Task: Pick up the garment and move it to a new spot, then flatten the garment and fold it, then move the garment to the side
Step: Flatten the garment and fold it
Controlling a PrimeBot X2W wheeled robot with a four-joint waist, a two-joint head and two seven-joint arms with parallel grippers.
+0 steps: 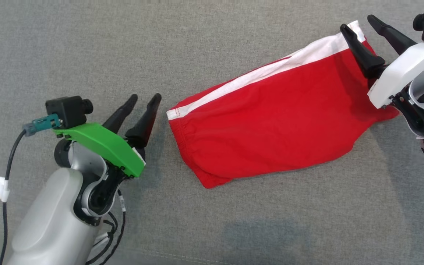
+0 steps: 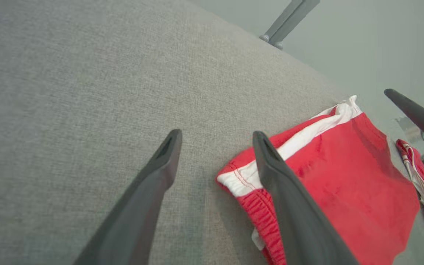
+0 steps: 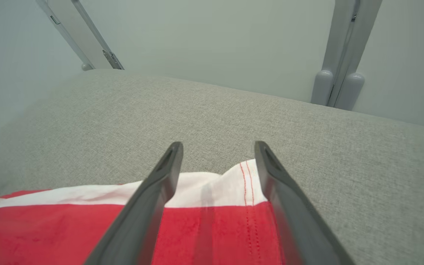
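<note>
On grey fabric counter [image 1: 87,44], right of centre: red garment [image 1: 271,121] with white stripe, lying flat, folded. Left jaws spread wide, empty, just beside garment's left end, not touching. Right jaws spread wide over garment's right end, gripping nothing; contact unclear. Garment's right edge hidden behind right arm [image 1: 407,70].

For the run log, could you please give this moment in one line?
left gripper: open, beside shorts | right gripper: open, at shorts' corner | shorts: lying on grey surface

garment [image 1: 271,121]: thin matt red cloth, white cloth band, stitched hems. worktop [image 1: 87,44]: coarse matt grey woven fabric cover.
</note>
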